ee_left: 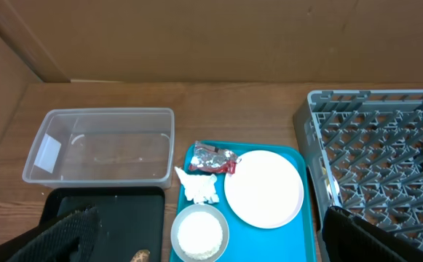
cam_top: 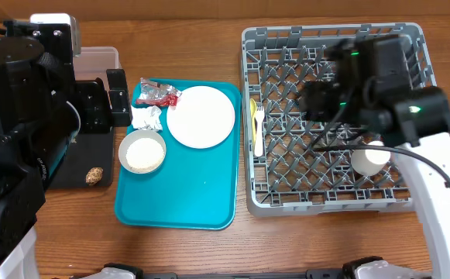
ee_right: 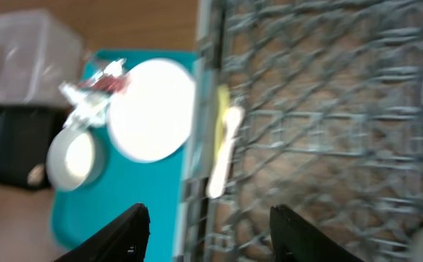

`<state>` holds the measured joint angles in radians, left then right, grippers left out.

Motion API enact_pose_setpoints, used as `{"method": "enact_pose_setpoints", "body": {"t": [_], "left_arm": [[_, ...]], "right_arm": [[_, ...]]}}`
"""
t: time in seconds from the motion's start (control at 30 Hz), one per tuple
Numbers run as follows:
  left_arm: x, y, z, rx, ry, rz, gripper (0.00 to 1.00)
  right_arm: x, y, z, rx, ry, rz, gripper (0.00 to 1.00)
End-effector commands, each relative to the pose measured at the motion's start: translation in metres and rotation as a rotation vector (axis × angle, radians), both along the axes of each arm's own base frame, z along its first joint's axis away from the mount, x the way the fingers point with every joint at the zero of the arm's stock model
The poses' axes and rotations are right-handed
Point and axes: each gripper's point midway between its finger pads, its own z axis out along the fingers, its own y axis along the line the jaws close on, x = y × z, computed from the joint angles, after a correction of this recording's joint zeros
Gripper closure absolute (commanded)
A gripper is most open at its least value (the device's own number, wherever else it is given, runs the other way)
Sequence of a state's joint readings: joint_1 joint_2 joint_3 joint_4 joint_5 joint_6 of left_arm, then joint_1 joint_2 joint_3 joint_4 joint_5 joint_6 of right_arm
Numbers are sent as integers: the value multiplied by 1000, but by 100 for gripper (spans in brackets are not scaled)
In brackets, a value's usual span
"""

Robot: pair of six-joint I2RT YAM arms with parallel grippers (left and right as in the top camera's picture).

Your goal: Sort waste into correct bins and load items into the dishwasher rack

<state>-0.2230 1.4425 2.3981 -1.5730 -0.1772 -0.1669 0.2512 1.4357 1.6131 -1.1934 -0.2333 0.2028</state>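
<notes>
The left gripper (ee_left: pixel 210 218) is wide open, with nothing between its two black fingers (ee_left: pixel 69 233). Right in front of it, between the fingers, sits the white bowl (ee_left: pixel 200 234) on the teal tray (ee_left: pixel 269 244); the bowl looks full of white rice. A little past the bowl lies the white napkin (ee_left: pixel 199 188), and past that the red wrapper (ee_left: pixel 215 159). The white plate (ee_left: pixel 263 188) is ahead and a bit to the right, on the same tray. By the left finger is the black tray (ee_left: pixel 116 207), with the brown scrap (ee_left: pixel 140 256) in it. The clear tub (ee_left: pixel 98 145) is farther ahead on the left. The grey rack (ee_left: pixel 371 138) is off to the right. The right wrist picture is blurry. The right gripper (ee_right: pixel 210 218) is open too and holds nothing. It hangs over the left part of the grey rack. Just ahead of it, the yellow spoon (ee_right: pixel 220 109) and the white fork (ee_right: pixel 224 153) lie along the rack's edge. The plate and bowl are ahead on its left. From above, the right arm (cam_top: pixel 379 85) hangs over the rack, and the white cup (cam_top: pixel 373 159) sits in the rack just beside it. The left arm (cam_top: pixel 23 116) hides part of the clear tub. Everything rests on the brown tabletop (cam_top: pixel 286 248).
</notes>
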Motion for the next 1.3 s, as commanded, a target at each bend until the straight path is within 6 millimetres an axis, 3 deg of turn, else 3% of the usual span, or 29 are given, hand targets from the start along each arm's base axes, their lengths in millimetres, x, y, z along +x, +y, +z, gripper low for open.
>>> {"method": "enact_pose_setpoints", "body": {"t": [0.0, 0.07, 0.2, 0.27, 0.4, 0.57, 0.73, 0.9, 0.93, 1.07, 1.1, 1.27], "left_arm": [[0, 1, 3, -12, -11, 18, 0], [0, 1, 3, -12, -11, 18, 0], [0, 1, 3, -9, -11, 20, 0], [0, -2, 3, -29, -10, 9, 0], [-1, -11, 2, -66, -1, -28, 0], [-6, -21, -7, -93, 50, -78, 0], [2, -30, -74, -145, 325, -21, 0], [13, -32, -146, -210, 551, 146, 1], [22, -43, -172, -228, 607, 125, 4], [39, -63, -227, -268, 711, 126, 7], [44, -70, -249, -291, 760, 141, 12], [63, -79, -312, -330, 860, 240, 29]], "right_arm": [[-10, 45, -5, 54, 46, 87, 43], [-12, 69, -16, 44, 63, 149, 45], [-13, 100, -38, 14, 94, 216, 47], [-10, 108, -47, -10, 92, 228, 47], [-1, 123, -38, 26, 30, 247, 45], [0, 122, -38, 18, 24, 241, 45], [11, 104, -40, 5, 33, 161, 45], [27, 53, -41, -25, 77, -53, 46], [30, 40, -33, -4, 69, -83, 46], [34, 9, -3, 17, -13, -139, 44], [31, 2, 7, 25, -39, -152, 43], [20, -8, 27, 41, -87, -172, 42]]}}
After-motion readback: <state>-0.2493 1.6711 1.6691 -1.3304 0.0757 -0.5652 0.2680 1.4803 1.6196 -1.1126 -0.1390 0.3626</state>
